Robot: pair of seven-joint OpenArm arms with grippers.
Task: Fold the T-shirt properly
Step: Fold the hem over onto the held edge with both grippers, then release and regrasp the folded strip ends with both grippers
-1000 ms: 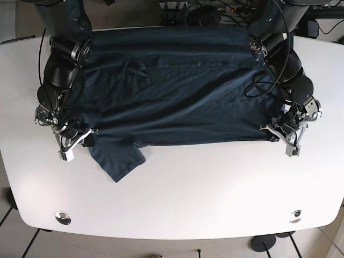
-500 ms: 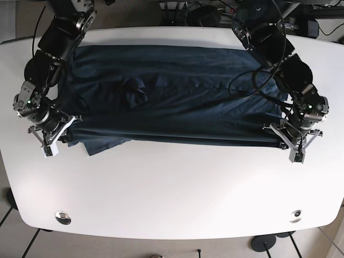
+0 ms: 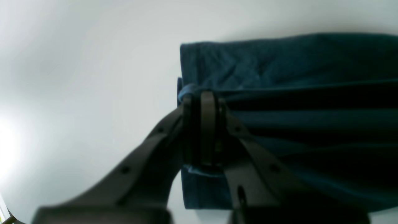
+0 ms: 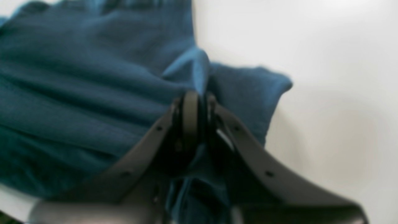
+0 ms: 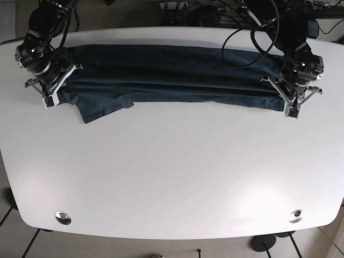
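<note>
Where each gripper (image 5: 288,105) (image 5: 50,97) pinches the T-shirt (image 5: 172,75), blur hides the hem

The T-shirt (image 5: 172,75) is laid as a long band across the far part of the table (image 5: 172,177), stretched from side to side in the base view. A sleeve (image 5: 102,107) is spread toward the near side, close to that view's left end of the band. The right gripper (image 5: 47,99) is placed at that left end and is clamped on the cloth's corner. The left gripper (image 5: 288,110) is placed at the opposite end and is likewise closed on the T-shirt's edge. The near half of the table is left bare; two round fittings (image 5: 63,216) are set near its front corners.
</note>
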